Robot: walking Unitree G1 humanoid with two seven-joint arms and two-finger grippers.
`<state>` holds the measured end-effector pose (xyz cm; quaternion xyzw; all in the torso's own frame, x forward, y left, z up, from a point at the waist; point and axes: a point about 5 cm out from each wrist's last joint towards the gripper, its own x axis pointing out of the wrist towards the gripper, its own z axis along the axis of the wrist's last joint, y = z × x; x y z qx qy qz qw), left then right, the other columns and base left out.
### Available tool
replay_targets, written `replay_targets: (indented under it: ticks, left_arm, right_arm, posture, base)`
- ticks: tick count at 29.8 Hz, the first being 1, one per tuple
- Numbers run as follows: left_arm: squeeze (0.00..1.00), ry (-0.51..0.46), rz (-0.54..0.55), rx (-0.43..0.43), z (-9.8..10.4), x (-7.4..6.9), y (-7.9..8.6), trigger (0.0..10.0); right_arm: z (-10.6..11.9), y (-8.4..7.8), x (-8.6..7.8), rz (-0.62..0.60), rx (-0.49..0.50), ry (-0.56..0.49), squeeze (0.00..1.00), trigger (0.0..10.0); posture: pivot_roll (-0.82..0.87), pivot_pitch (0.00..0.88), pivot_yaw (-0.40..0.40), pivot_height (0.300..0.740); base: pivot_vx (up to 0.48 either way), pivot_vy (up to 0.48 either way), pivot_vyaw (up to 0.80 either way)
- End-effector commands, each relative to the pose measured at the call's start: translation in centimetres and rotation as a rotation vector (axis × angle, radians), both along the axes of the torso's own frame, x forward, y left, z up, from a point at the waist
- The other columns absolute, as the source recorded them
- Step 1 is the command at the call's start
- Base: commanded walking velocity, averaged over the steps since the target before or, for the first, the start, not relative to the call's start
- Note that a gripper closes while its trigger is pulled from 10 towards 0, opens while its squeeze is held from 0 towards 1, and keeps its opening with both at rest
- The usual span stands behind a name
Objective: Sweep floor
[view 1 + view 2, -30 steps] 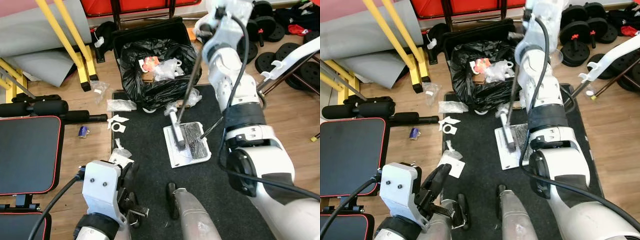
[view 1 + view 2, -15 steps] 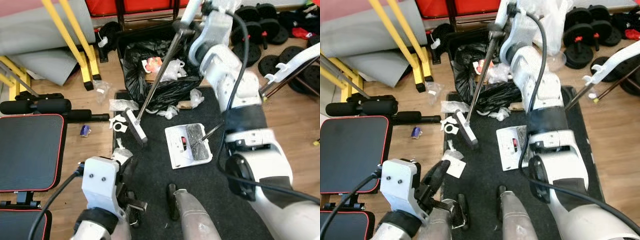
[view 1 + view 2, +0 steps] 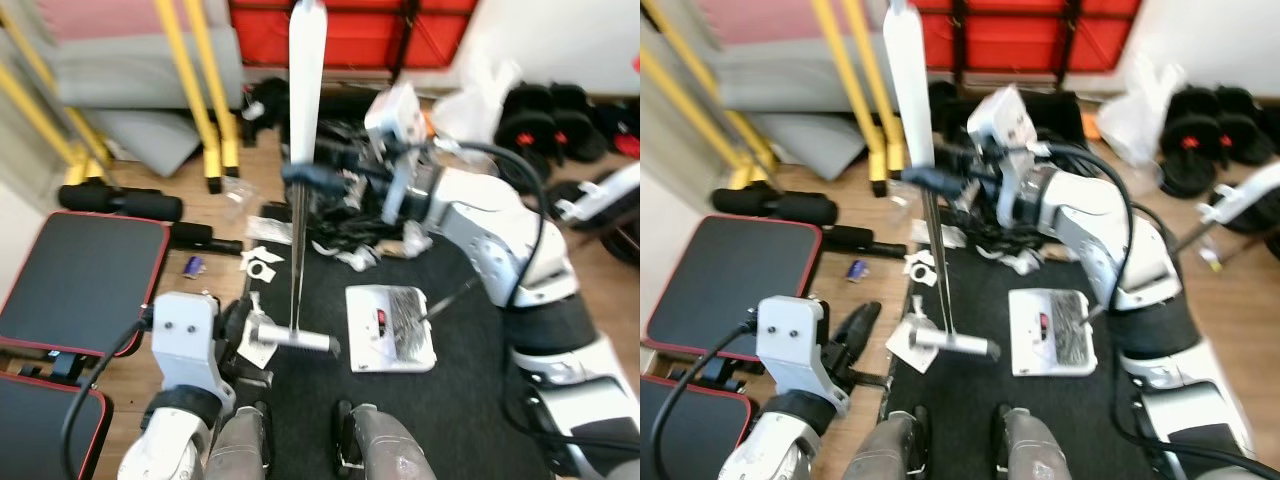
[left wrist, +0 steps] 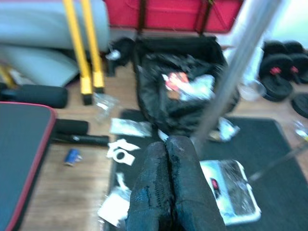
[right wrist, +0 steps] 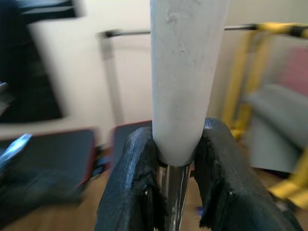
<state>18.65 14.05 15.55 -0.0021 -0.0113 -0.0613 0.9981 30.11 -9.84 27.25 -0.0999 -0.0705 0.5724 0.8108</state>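
My right gripper (image 5: 175,144) is shut on the white grip of a broom (image 3: 305,60), held high in front of me. The broom's metal shaft hangs almost straight down, and its grey head (image 3: 292,341) is low over the black mat (image 3: 460,400), near my left foot. A white dustpan (image 3: 390,342) with dark debris lies on the mat just right of the head. Paper scraps (image 3: 262,262) and a crumpled plastic bag (image 3: 266,231) lie at the mat's left edge. My left gripper (image 4: 166,143) is shut and empty, low at my left side.
A black bin-bag (image 4: 183,91) full of rubbish stands beyond the mat. A black bench with red trim (image 3: 80,290) is at my left, yellow frame legs (image 3: 190,90) behind it. A small blue can (image 3: 192,265) lies on the wood floor. Weight plates (image 3: 540,110) are at the far right.
My right arm has swung the broom from the dustpan to the left and towards me; the shaft now stands almost upright. The head camera has tilted, shifting the whole scene.
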Motion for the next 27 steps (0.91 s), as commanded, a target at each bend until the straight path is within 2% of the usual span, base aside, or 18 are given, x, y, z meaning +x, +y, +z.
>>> replay_targets:
  ticks: [1,4,6,7,8,9,11,13,17,23,27]
  left_arm:
    - [0.00,0.018,0.054,0.031,-0.6,0.0,0.7,10.0]
    - [0.00,0.010,0.075,0.066,-0.7,0.4,1.3,10.0]
    - [0.00,0.002,0.100,0.095,-0.7,0.7,2.0,10.0]
    - [0.00,0.002,0.100,0.095,-0.7,0.7,2.0,10.0]
    - [0.00,0.000,0.115,0.104,-0.7,0.8,2.3,10.0]
    - [0.00,0.000,0.115,0.104,-0.7,0.8,2.3,10.0]
    - [0.00,-0.004,0.127,0.115,-0.8,1.0,2.8,10.0]
    - [0.00,-0.004,0.127,0.115,-0.8,1.0,2.8,10.0]
    - [0.00,-0.009,0.113,0.145,-1.0,1.6,2.9,10.0]
    - [0.00,-0.027,0.098,0.163,-0.8,2.4,2.8,10.0]
    - [0.00,-0.028,0.088,0.170,-0.9,2.6,2.6,10.0]
  right_arm:
    - [0.2,0.4,-1.1,0.079,-0.010,-0.019,0.00,10.0]
    - [-1.2,0.0,-2.1,0.110,-0.046,0.011,0.00,10.0]
    - [-3.7,-0.9,-2.0,-0.007,-0.048,0.085,0.00,10.0]
    - [-3.7,-0.9,-2.0,-0.007,-0.048,0.085,0.00,10.0]
    - [-4.9,-1.5,-2.0,-0.073,-0.048,0.115,0.00,10.0]
    - [-4.9,-1.5,-2.0,-0.073,-0.048,0.115,0.00,10.0]
    - [-6.3,-2.3,-2.1,-0.147,-0.039,0.150,0.00,10.0]
    - [-6.3,-2.3,-2.1,-0.147,-0.039,0.150,0.00,10.0]
    - [-7.8,-2.4,-2.8,-0.147,-0.028,0.189,0.00,10.0]
    - [-9.0,-1.9,-3.1,-0.128,-0.071,0.204,0.00,10.0]
    - [-9.5,-2.1,-2.5,-0.211,-0.065,0.203,0.00,10.0]
  posture:
    - [-0.08,0.059,-0.053,0.740]
    - [-0.07,0.045,-0.053,0.740]
    - [-0.08,0.025,-0.048,0.740]
    - [-0.08,0.025,-0.048,0.740]
    - [-0.08,0.017,-0.045,0.740]
    - [-0.08,0.017,-0.045,0.740]
    - [-0.08,0.006,-0.036,0.740]
    - [-0.08,0.006,-0.036,0.740]
    - [-0.08,0.000,-0.020,0.740]
    - [-0.08,0.000,-0.010,0.740]
    - [-0.09,0.000,-0.001,0.740]
  base:
    - [0.000,0.000,0.79]
    - [0.000,0.000,0.79]
    - [0.000,0.000,0.79]
    - [0.000,0.000,0.79]
    - [0.000,0.000,0.79]
    - [0.000,0.000,0.79]
    - [0.000,0.000,0.79]
    - [0.000,0.000,0.79]
    - [0.000,0.000,0.79]
    - [0.000,0.000,0.79]
    - [0.000,0.000,0.79]
